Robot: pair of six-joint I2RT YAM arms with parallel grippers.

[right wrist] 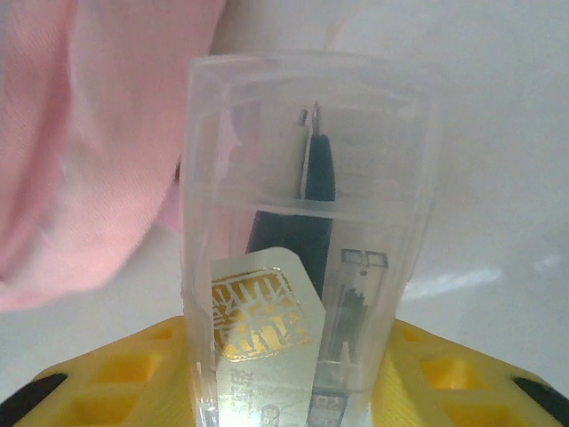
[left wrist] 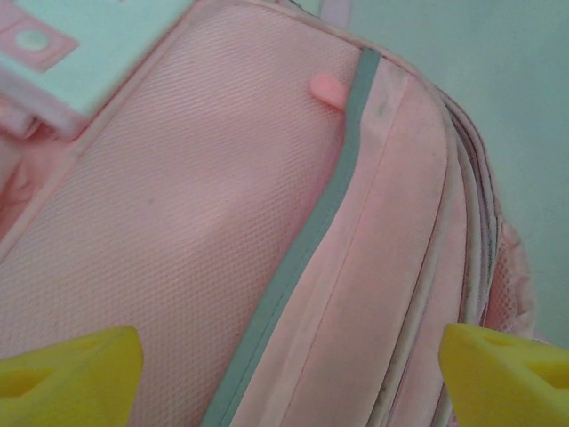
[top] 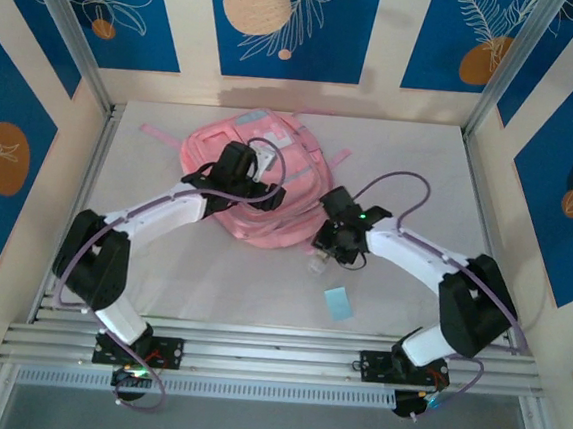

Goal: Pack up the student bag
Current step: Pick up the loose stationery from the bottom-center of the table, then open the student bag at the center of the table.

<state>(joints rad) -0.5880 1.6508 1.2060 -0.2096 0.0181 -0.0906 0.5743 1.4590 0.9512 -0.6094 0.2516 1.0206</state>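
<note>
The student bag (top: 302,154), a big pink backpack, lies flat at the back middle of the table. My left gripper (top: 238,166) hovers over its top, open; in the left wrist view its yellow fingertips (left wrist: 71,374) stand wide apart above the bag's pink fabric (left wrist: 178,222) and a grey trim strip (left wrist: 311,240). Nothing is between them. My right gripper (top: 329,240) sits at the bag's near right edge, shut on a clear plastic case (right wrist: 302,222) that holds a dark pen-like tool and a gold-printed label. Pink bag fabric (right wrist: 89,133) shows just left of the case.
A small pale blue card (top: 339,302) lies on the white table (top: 419,186) in front of the right gripper. Metal posts and patterned walls close in the sides and back. Rails (top: 275,349) run along the near edge.
</note>
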